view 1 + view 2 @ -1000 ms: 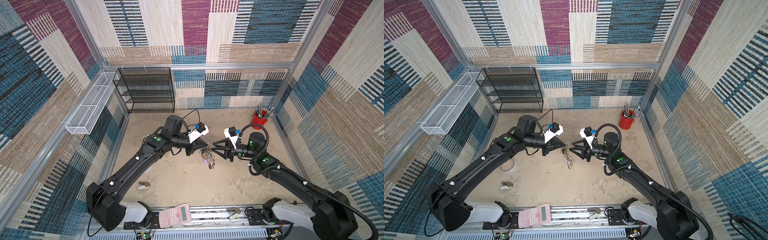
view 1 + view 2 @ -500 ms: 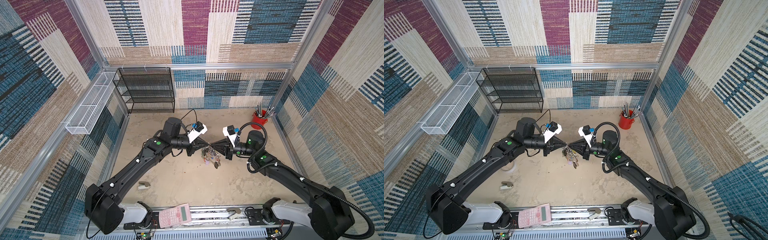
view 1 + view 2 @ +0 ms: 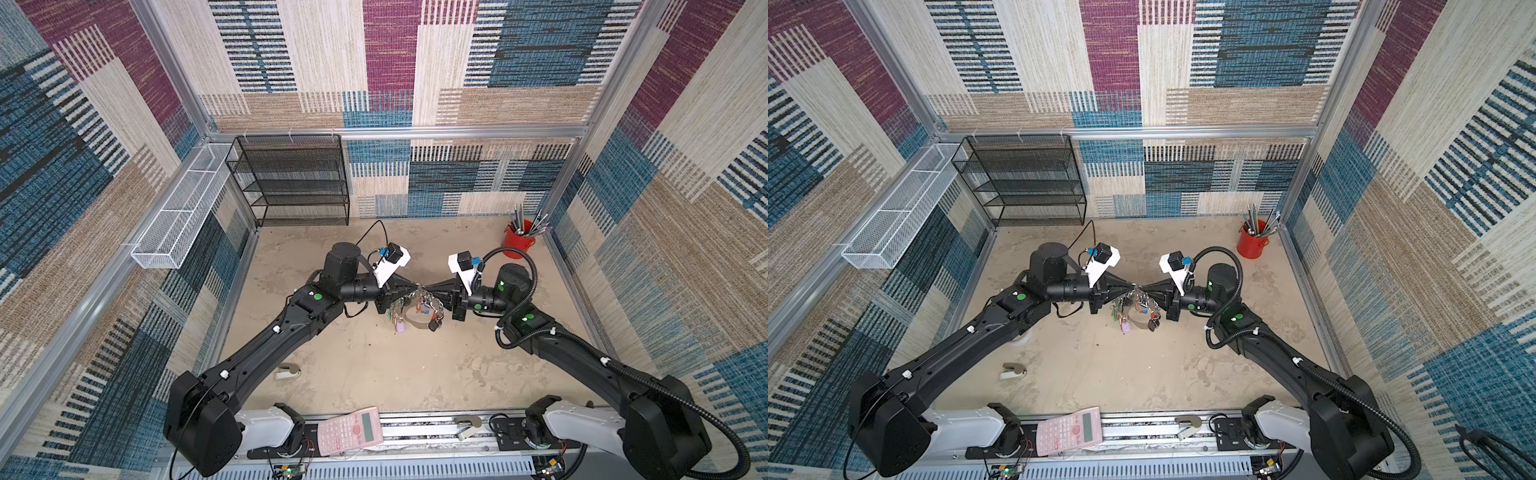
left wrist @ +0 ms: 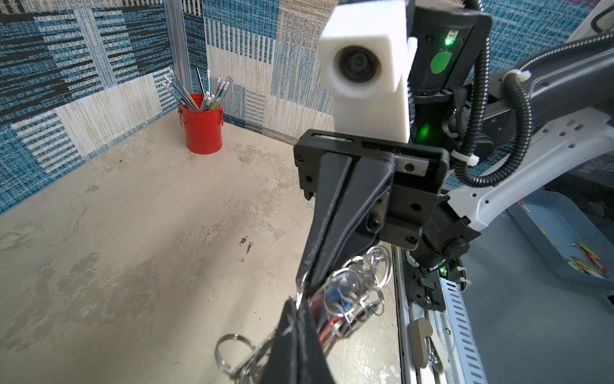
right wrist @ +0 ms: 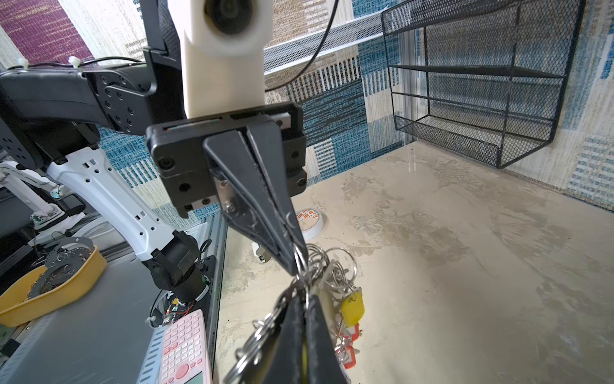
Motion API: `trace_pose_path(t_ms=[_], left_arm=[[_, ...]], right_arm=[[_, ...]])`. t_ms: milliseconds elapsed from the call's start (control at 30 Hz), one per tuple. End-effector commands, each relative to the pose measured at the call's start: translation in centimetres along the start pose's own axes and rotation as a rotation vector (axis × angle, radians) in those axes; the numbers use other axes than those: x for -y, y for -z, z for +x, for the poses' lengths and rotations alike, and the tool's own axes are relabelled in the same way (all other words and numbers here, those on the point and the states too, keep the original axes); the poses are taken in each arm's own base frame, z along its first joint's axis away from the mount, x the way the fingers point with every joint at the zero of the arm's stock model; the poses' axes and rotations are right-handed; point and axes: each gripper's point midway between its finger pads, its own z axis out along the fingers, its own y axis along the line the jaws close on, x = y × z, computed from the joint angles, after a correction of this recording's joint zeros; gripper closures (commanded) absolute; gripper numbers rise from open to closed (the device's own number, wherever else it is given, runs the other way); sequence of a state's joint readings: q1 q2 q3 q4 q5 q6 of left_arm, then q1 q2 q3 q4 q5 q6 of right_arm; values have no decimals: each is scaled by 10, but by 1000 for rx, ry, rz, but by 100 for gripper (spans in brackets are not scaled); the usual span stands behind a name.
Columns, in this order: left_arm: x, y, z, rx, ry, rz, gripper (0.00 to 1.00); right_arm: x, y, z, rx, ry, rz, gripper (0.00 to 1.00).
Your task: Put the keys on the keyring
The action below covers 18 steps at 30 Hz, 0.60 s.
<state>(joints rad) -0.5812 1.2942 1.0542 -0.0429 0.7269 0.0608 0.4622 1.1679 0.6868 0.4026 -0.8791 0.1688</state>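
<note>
Both grippers meet tip to tip above the middle of the table. The keyring (image 3: 415, 325) (image 3: 1139, 325), a grey band hung with silver rings and coloured tags, hangs in a loop under the two tips. My left gripper (image 3: 415, 286) (image 4: 295, 299) is shut on a thin metal edge of it. Pressing in from the opposite side, my right gripper (image 3: 428, 287) (image 5: 304, 296) is shut on a silver ring of the same bunch. The keys, marked by their yellow tag (image 5: 352, 306), hang right beside the right fingers. I cannot tell which ring they hang from.
A red cup of pens (image 3: 517, 240) stands at the back right and a black mesh shelf (image 3: 291, 183) at the back left. A white wire basket (image 3: 178, 216) hangs on the left wall. A tape roll (image 5: 310, 222), a small beige object (image 3: 286, 371) and a pink calculator (image 3: 350, 428) lie toward the front.
My right gripper came in open from the right and shut on the bunch. The bunch, which hung straight down from the left gripper, now spreads between both tips.
</note>
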Motion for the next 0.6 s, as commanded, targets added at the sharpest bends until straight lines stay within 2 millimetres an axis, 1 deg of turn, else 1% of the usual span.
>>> trace_pose_path(t_ms=[0, 100, 200, 233, 300, 467, 567], left_arm=[[1, 6, -42, 173, -37, -2, 100], [-1, 6, -44, 190, -31, -13, 100], [-3, 6, -43, 199, -22, -24, 100], [-4, 5, -43, 202, -18, -23, 100], [-4, 4, -43, 212, -12, -16, 100], [-2, 2, -42, 233, 11, 10, 100], [-3, 1, -41, 242, 18, 11, 100]], right_arm=[[-2, -2, 4, -10, -8, -21, 87], [-1, -2, 4, -10, -7, -18, 86], [0, -2, 3, -7, -7, -7, 77], [0, -1, 3, -4, -4, -1, 76], [1, -1, 2, -3, -3, 4, 77], [3, -3, 2, -1, -10, 3, 87], [3, -4, 2, 0, -15, 0, 90]])
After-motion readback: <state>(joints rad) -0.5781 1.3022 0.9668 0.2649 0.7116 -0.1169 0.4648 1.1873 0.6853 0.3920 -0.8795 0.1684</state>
